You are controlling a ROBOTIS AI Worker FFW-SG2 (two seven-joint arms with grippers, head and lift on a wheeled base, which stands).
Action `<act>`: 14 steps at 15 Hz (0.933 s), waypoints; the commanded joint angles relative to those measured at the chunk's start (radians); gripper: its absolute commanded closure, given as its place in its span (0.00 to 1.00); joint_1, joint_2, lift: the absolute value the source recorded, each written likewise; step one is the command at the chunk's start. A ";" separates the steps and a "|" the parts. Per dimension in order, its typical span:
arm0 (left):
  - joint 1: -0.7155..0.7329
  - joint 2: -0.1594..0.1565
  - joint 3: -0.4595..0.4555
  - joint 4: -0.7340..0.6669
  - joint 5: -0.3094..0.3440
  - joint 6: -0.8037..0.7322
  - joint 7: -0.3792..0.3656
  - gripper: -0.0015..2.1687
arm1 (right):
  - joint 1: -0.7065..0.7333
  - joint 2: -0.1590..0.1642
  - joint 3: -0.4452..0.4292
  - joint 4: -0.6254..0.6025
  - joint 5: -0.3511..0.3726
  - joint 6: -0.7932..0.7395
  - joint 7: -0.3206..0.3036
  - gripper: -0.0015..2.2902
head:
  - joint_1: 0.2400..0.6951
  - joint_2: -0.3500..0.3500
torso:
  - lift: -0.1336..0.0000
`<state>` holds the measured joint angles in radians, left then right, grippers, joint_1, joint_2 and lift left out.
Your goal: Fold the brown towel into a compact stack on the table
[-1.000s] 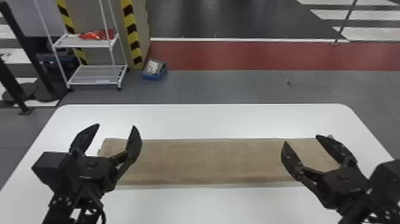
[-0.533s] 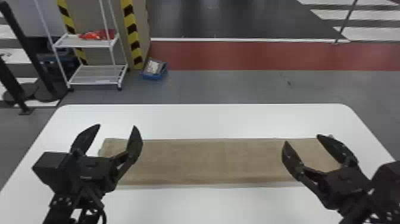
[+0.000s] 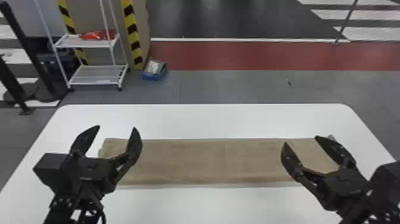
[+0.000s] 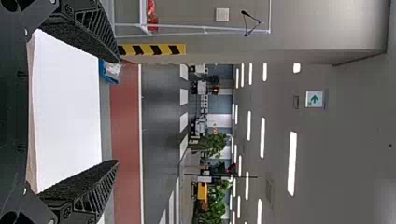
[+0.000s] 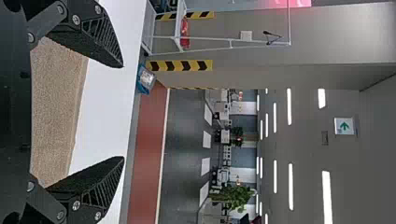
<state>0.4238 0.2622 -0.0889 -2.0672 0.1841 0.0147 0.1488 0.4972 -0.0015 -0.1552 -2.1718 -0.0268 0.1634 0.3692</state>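
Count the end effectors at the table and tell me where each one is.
2. The left end effector is open above the left end of the brown towel; the right end effector is open above its right end.

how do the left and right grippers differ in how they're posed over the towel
In the head view, the left gripper points nearly straight ahead, while the right gripper slants toward the robot's left. Both left gripper fingertips show past the far edge of the towel; the right gripper's inner fingertip shows against the cloth. Both are open and empty.
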 commanded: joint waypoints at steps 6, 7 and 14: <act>-0.023 0.003 0.018 0.044 0.015 0.003 -0.009 0.06 | -0.124 0.002 0.062 0.191 0.038 0.060 0.060 0.27 | 1.00 0.56 | 0.07; -0.034 0.005 0.020 0.058 0.015 0.021 -0.012 0.06 | -0.161 0.002 0.077 0.231 0.058 0.091 0.088 0.40 | 1.00 0.57 | 0.07; -0.065 0.005 0.054 0.088 0.031 0.114 -0.017 0.06 | -0.315 0.002 0.138 0.429 0.091 0.134 0.186 0.73 | 1.00 0.68 | 0.07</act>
<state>0.3670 0.2669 -0.0411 -1.9860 0.2128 0.1055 0.1332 0.1990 -0.0015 -0.0266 -1.7706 0.0569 0.3028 0.5489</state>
